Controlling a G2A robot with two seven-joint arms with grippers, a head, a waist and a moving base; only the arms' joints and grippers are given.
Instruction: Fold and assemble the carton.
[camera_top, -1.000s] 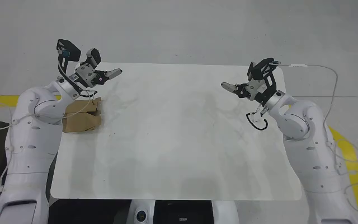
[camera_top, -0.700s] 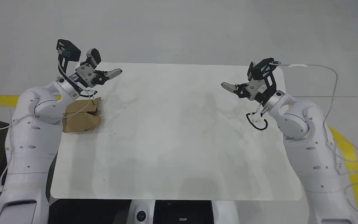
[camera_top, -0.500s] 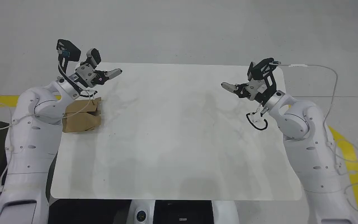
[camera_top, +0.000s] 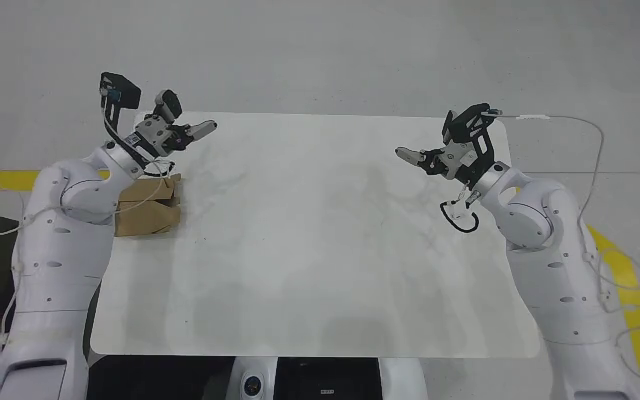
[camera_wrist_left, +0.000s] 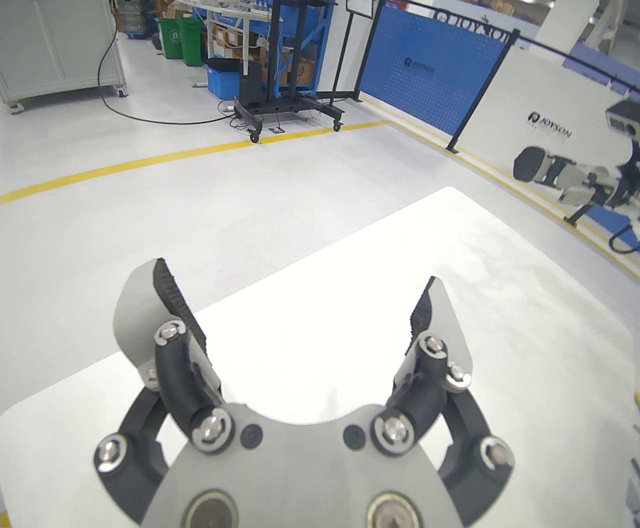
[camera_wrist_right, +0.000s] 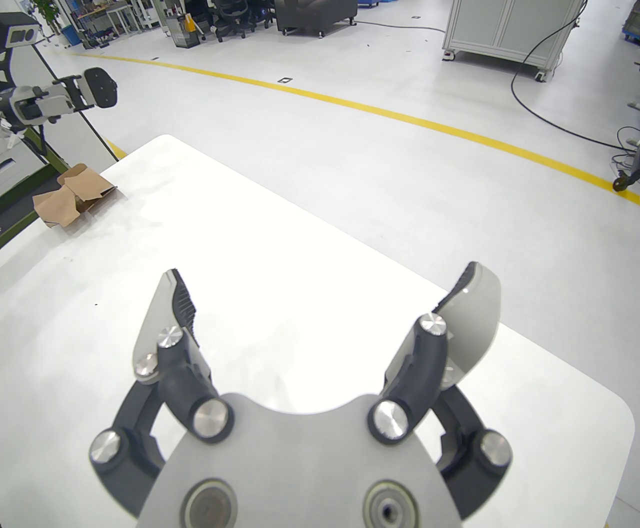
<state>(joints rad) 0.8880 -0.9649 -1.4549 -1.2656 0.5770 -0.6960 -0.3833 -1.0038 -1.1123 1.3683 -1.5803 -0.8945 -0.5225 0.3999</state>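
A brown cardboard carton (camera_top: 148, 206), partly folded with its flaps up, lies at the left edge of the white table (camera_top: 310, 250). The same carton (camera_wrist_right: 72, 195) lies far off in the right wrist view, near the table's far corner. My left gripper (camera_top: 203, 130) hovers above the table's back left corner, behind the carton, open and holding nothing; its own view shows the left gripper (camera_wrist_left: 295, 295) with jaws wide apart. My right gripper (camera_top: 406, 155) hangs over the back right of the table, also open and empty, as the right gripper (camera_wrist_right: 320, 282) shows in its wrist view.
A black cable loop (camera_top: 458, 216) hangs by the right arm's wrist. The tabletop (camera_wrist_right: 250, 280) between the two arms is bare. Around the table is pale floor with a yellow line (camera_wrist_right: 400, 117) and shop equipment far off.
The left arm has shifted very slightly; its elbow sits a bit lower. The carton and the right arm have not moved.
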